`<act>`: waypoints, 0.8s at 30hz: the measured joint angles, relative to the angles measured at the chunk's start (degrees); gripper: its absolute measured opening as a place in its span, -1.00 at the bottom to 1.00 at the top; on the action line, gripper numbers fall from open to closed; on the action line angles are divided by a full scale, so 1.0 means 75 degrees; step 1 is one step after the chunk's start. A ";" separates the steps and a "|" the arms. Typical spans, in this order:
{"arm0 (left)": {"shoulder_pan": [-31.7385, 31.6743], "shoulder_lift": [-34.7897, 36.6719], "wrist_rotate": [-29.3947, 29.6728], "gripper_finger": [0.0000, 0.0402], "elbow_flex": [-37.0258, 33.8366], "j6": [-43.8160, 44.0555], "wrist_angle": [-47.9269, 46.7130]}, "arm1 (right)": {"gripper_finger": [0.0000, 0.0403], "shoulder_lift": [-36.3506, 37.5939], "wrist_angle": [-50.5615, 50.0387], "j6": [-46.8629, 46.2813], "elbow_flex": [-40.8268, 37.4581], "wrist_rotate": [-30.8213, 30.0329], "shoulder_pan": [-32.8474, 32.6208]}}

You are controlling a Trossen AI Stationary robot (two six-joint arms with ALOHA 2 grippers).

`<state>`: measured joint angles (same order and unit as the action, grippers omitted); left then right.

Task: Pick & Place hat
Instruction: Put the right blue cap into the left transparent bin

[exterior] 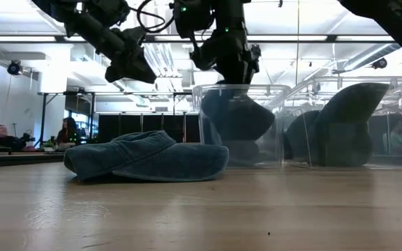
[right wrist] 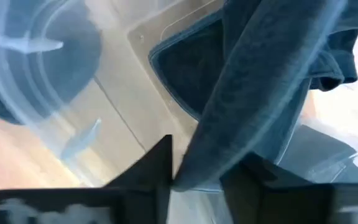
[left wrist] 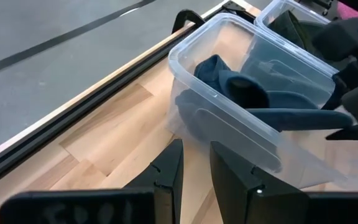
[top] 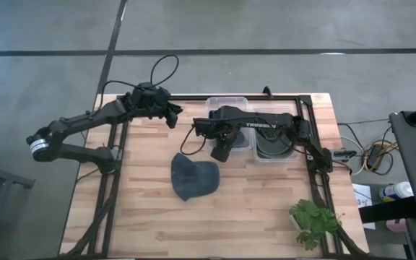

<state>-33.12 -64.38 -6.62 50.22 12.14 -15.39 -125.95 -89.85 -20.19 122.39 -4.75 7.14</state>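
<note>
The clear plastic bin (top: 230,108) at the table's far edge is blocked from above by the right gripper (top: 220,152), opening around a dark blue fabric hat (right wrist: 253,81) that sits inside the bin, while a second clear bin (top: 274,144) touching it on the right is already packed with dark hats. A blue denim hat (top: 193,178) lies mid-table just in front, and a green leafy plant (top: 313,222) fills the near right corner. Bare wooden tabletop (top: 143,224) lies open across the near left, and the left gripper (top: 172,115), fingers nearly together, hovers just left of the bins.
</note>
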 joint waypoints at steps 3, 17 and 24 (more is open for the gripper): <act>0.0000 0.0000 -0.0001 -0.64 -0.0003 0.0003 -0.0020 | -0.17 0.0074 -0.0025 0.0133 0.0008 0.0356 0.0011; 0.0000 0.0000 0.0003 -0.64 -0.0006 0.0052 -0.0147 | 0.01 0.1553 0.0148 -0.0559 0.0028 -0.0933 0.0041; 0.0000 0.0000 0.0003 -0.64 -0.0006 0.0245 -0.0092 | -0.30 0.1407 0.1847 -0.1074 -0.0162 -0.1078 0.1122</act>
<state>-33.12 -64.38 -6.60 50.17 13.98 -16.08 -115.40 -76.00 -28.24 121.18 -12.83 15.56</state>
